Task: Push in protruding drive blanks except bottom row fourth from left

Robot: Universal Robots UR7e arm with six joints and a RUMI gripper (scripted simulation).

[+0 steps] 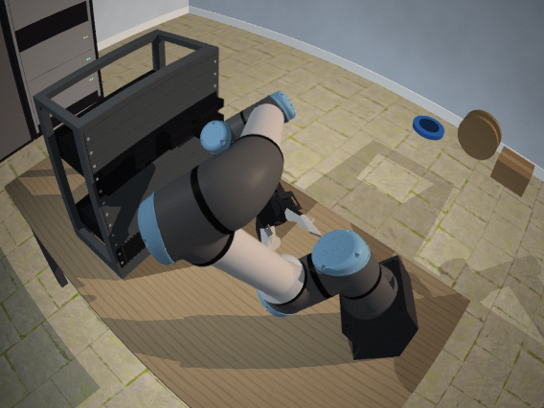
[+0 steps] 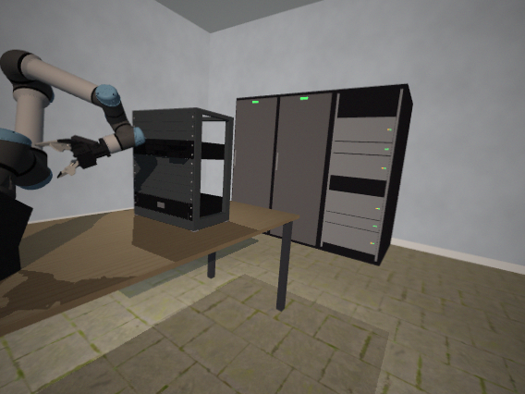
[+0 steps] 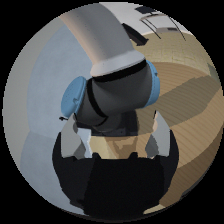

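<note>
Rack [image 1: 102,201] [image 2: 196,171] behind open tool [image 1: 287,229] [image 2: 48,159] [image 3: 115,112].

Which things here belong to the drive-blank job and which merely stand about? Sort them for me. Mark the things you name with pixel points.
Job:
- rack [image 1: 102,115] [image 2: 197,171]
- its drive blanks, not clearly distinguishable
- arm's open jaws [image 1: 291,229] [image 2: 52,159]
- table [image 1: 230,345] [image 2: 115,250]

Standing about:
- blue ring [image 1: 419,131]
- round brown object [image 1: 479,135]
- brown box [image 1: 511,173]
- tall cabinets [image 1: 57,62] [image 2: 300,153]
</note>
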